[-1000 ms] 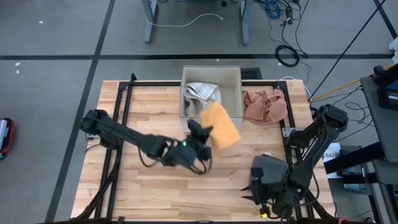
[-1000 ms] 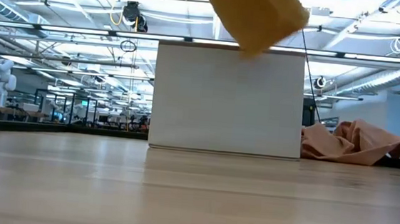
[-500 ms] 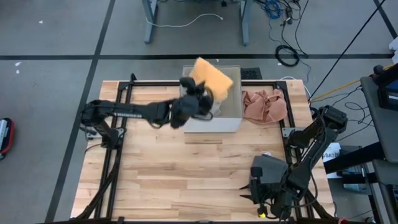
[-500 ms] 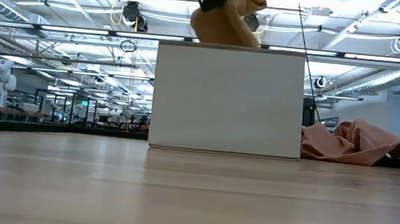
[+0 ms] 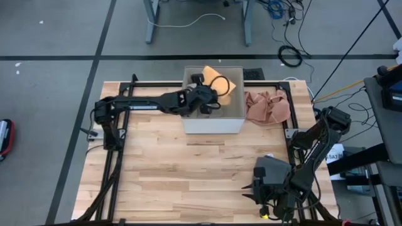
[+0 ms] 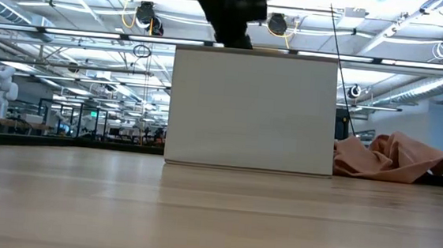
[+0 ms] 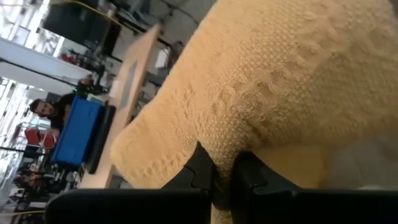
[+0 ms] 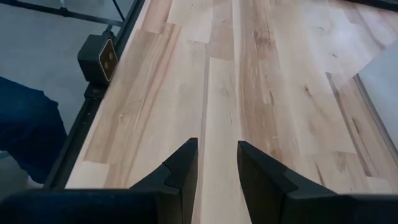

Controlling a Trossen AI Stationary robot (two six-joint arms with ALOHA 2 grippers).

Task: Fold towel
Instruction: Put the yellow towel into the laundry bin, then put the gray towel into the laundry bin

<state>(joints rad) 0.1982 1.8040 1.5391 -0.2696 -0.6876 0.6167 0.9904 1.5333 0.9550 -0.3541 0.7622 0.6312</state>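
Note:
The folded yellow knit towel point(image 5: 225, 83) is inside the white box point(image 5: 213, 127) at the table's far middle, below the rim and hidden in the low view. My left gripper point(image 5: 210, 99) reaches into the box from the left and is shut on the towel point(image 7: 280, 81). In the low view only the left arm point(image 6: 230, 14) shows above the box point(image 6: 252, 110). My right gripper point(image 8: 215, 163) waits open over bare wood near the table's near right corner point(image 5: 267, 188). My left gripper pinches the yellow towel between its two fingers point(image 7: 202, 169) at a bulging fold on the towel's underside point(image 7: 227, 146). The cloth spreads out past the fingertips and leaves them in view. The towel is still held inside the box near its far wall.
A crumpled pink cloth point(image 5: 267, 105) lies on the table right of the box, also seen in the low view point(image 6: 389, 157). Black rails point(image 5: 119, 144) run along the table's left and right sides. Bare wood point(image 5: 201, 169) fills the near half.
My left gripper carried the folded yellow towel from the table's middle up and toward the far edge, over the white box, then down into it. The towel, first high above the rim in the low view, has dropped out of sight behind the box wall.

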